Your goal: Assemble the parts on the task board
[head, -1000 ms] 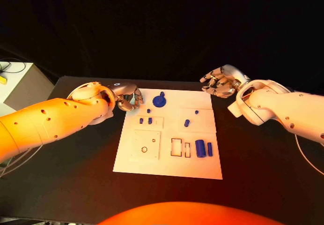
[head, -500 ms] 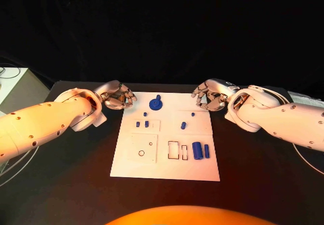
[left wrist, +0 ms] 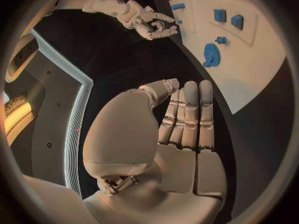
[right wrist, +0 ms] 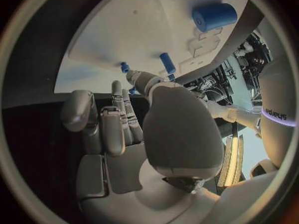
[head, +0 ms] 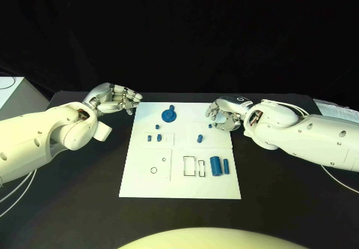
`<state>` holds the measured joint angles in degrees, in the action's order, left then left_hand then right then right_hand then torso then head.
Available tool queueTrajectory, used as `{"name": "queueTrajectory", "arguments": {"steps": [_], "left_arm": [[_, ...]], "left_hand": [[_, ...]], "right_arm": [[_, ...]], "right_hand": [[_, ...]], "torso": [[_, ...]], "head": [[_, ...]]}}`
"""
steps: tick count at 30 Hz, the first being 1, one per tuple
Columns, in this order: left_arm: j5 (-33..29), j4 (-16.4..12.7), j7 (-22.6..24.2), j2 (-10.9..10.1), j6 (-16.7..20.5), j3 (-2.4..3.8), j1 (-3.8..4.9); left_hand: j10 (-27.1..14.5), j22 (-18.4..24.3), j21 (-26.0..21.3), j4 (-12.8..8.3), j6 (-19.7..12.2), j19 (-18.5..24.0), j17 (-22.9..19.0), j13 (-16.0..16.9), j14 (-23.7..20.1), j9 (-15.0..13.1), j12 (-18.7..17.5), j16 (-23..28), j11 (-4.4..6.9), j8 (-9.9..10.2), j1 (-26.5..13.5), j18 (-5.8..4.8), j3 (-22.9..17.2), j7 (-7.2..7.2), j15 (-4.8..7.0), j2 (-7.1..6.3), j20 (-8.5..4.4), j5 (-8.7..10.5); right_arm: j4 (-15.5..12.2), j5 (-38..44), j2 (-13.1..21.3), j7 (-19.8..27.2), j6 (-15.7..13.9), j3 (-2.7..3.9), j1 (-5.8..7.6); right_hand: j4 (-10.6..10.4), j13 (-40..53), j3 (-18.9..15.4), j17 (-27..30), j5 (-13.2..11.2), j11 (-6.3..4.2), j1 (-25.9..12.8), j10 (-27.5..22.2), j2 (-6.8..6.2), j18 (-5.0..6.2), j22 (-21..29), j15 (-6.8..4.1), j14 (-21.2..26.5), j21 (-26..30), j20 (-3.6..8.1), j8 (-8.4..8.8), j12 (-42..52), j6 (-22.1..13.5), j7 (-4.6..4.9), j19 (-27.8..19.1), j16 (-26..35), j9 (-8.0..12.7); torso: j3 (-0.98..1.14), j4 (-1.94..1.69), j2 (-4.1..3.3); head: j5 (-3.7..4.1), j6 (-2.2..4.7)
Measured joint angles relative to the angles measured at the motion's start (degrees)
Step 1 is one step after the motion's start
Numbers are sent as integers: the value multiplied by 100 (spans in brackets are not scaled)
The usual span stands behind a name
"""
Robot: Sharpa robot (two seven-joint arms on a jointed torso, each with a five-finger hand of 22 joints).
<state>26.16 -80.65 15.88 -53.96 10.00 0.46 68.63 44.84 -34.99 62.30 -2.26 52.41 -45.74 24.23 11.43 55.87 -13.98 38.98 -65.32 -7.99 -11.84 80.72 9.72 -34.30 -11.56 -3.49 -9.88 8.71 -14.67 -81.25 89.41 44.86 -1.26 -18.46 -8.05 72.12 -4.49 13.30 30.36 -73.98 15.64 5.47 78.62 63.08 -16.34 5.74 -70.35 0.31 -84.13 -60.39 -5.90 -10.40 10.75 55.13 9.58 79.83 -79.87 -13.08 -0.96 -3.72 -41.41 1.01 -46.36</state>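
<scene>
Lying between empty hands — task board [head: 182, 179], parts [head: 218, 165]

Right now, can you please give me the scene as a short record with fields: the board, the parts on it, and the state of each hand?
board: white task board flat on the black table, between the two hands
parts: blue round piece near the far edge; blue cylinder and a thinner blue bar side by side toward the near right; small blue pieces in the middle
left hand: off the board's far left corner, holds nothing
right hand: over the board's far right corner, fingers curled, holds nothing
</scene>
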Motion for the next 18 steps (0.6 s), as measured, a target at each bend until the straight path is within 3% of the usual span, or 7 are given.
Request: {"name": "queueTrajectory", "arguments": {"steps": [6,18], "left_arm": [[-540,-83,164,-109,-30,0,1],[-853,-120,304,-151,-78,0,1]], "left_hand": [[0,9,0,15,0,0,-8,-14,0,0,0,0,0,0,0,0,15,0,0,0,0,0],[-20,17,-27,14,-20,19,-16,-36,-19,1,-22,36,-20,0,0,0,15,-20,-20,0,19,0]], "right_arm": [[-36,185,-33,-107,123,-9,-34],[0,426,-114,-296,218,-15,-95]], "right_hand": [[0,-77,0,-20,0,7,-29,8,29,0,-53,0,0,-53,-28,-45,-62,71,34,28,0,-20],[73,-333,186,28,0,-8,-90,140,90,0,-117,0,0,-116,-5,-156,-313,298,-14,51,0,-72]], "torso": [[-6,-3,6],[-7,-2,8]], "head": [[6,-19],[3,-23]]}}
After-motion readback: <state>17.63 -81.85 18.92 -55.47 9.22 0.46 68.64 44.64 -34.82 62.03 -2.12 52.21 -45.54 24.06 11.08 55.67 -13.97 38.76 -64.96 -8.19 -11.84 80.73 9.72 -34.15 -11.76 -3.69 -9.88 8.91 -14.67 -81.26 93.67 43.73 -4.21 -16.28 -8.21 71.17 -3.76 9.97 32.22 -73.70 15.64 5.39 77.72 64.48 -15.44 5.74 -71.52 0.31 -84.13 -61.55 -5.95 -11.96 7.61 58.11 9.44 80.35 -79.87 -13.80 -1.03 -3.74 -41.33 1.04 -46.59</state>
